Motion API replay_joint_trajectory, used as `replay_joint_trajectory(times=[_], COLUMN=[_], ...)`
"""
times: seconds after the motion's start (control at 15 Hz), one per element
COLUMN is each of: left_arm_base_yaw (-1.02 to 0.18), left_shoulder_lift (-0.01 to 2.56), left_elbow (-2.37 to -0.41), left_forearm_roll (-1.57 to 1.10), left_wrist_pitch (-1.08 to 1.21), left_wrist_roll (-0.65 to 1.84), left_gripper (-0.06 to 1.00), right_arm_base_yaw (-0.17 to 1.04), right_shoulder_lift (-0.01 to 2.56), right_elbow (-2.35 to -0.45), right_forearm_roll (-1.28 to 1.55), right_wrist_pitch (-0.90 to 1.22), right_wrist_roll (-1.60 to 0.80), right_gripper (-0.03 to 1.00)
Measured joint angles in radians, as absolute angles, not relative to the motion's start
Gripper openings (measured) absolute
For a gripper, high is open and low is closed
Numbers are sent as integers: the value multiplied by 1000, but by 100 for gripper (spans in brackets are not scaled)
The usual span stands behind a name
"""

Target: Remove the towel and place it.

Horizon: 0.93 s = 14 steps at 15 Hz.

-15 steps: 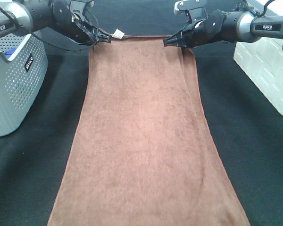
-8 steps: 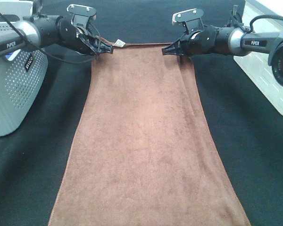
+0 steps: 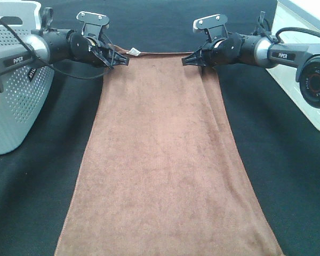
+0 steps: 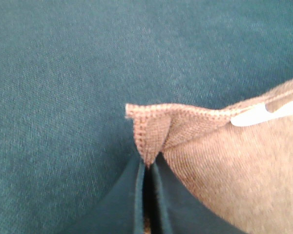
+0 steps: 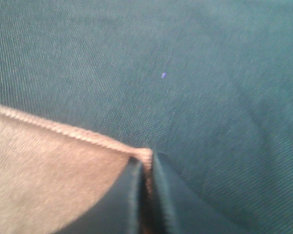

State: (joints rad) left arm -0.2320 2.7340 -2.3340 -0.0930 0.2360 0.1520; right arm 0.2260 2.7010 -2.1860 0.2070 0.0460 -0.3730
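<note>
The long brown fuzzy towel point(image 3: 162, 160) lies stretched out down the dark table, its near end running past the bottom of the exterior view. A small white tag point(image 3: 133, 52) shows at its far left corner. My left gripper point(image 3: 122, 60) is shut on that far left corner, with the towel corner point(image 4: 151, 129) pinched between the fingers and the tag point(image 4: 256, 114) beside it. My right gripper point(image 3: 185, 60) is shut on the far right corner, with the towel's hem point(image 5: 63, 131) meeting the fingers point(image 5: 132, 195). Both corners sit low near the table.
A grey perforated basket point(image 3: 16, 101) stands at the left edge. A white ribbed bin point(image 3: 304, 85) stands at the right edge. Dark tablecloth point(image 3: 288, 176) lies on both sides of the towel.
Both grippers have moved down and slightly toward the near side, lowering the towel's far corners toward the table. The towel's far edge now lies lower and flatter.
</note>
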Motion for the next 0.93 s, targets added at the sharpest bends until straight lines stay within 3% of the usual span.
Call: replay_joint_trajectory(times=[0.2,0.27,0.4,0.73,0.93], left_arm_base_yaw=[-232,-232,-228,-219,-219], left_shoulder_lift=[2738,2740,2744,2746,2746], left_elbow=[-2334,-2334,-2334,-2334,-2334], left_forearm_roll=[-92,-92,-92,-89,-89], left_wrist_pitch=[209,209,208,186,178], left_wrist_roll=[152,152,152,93,65], left_gripper=[1,3,15,55,60], right_arm_base_yaw=[225,223,221,217,215], right_shoulder_lift=[2701,2701,2701,2696,2685], right_elbow=[-2187,-2187,-2187,-2188,-2188], right_forearm_roll=[207,207,209,238,244], right_wrist_pitch=[23,29,51,144,252], right_wrist_roll=[-373,-373,-371,-290,-275], right_gripper=[49,53,56,62,62])
